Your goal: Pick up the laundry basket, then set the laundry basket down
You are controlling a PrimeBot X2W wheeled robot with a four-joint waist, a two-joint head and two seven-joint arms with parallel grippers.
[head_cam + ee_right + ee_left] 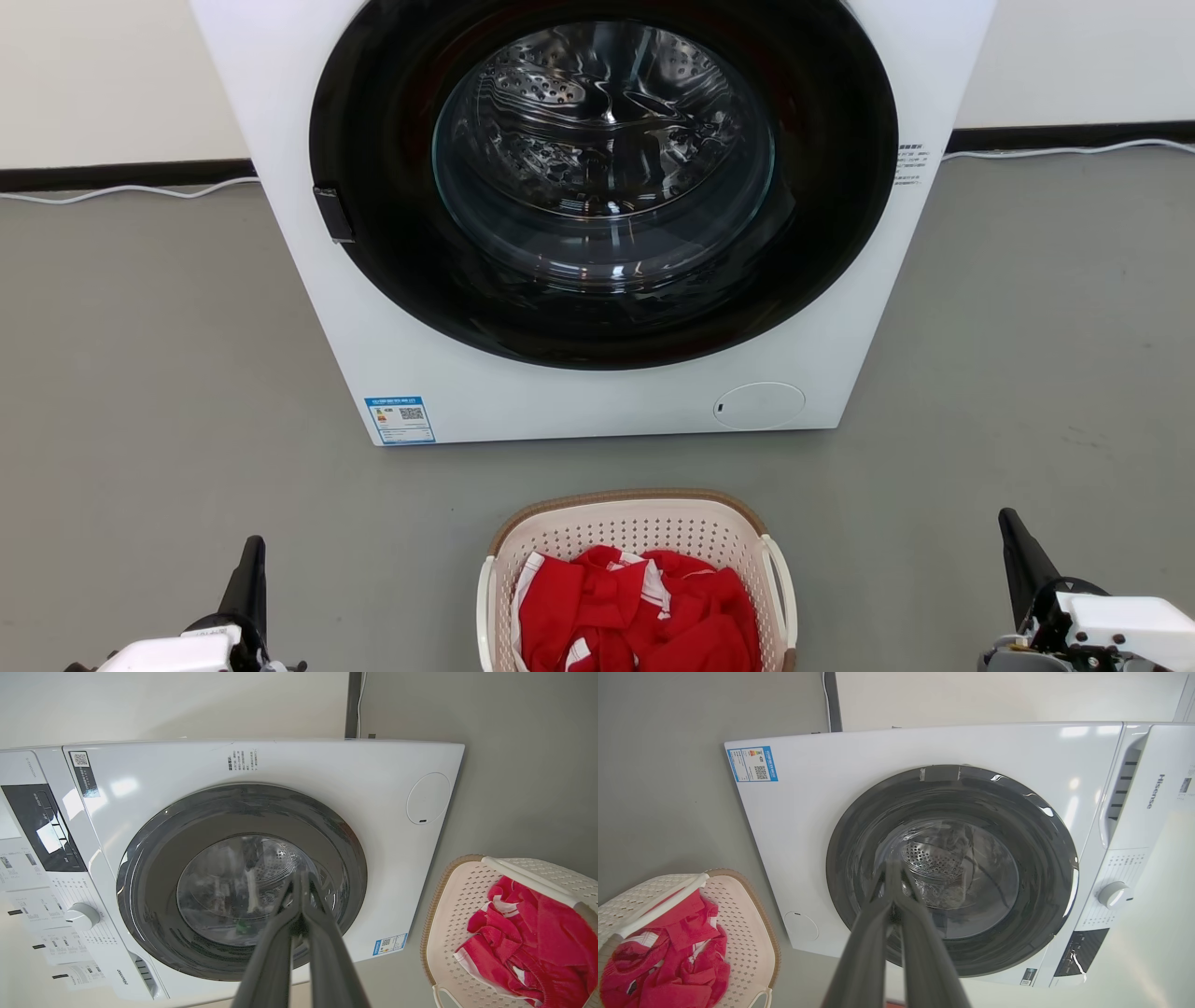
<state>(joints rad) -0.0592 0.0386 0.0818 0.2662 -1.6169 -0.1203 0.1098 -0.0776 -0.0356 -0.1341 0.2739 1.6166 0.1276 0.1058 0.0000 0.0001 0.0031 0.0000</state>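
Observation:
The laundry basket, cream, perforated, with a brown rim and white side handles, sits on the grey floor at the bottom middle of the head view, holding red and white clothes. The basket lies at the lower left of the left wrist view, and the basket at the lower right of the right wrist view. My left gripper hangs well left of it, fingers together and empty. My right gripper hangs well right of it, also shut and empty. Their tips point toward the washer door.
A white front-loading washing machine with a dark round door stands just behind the basket. Grey floor spreads to both sides. A white cable runs along the black skirting at the wall.

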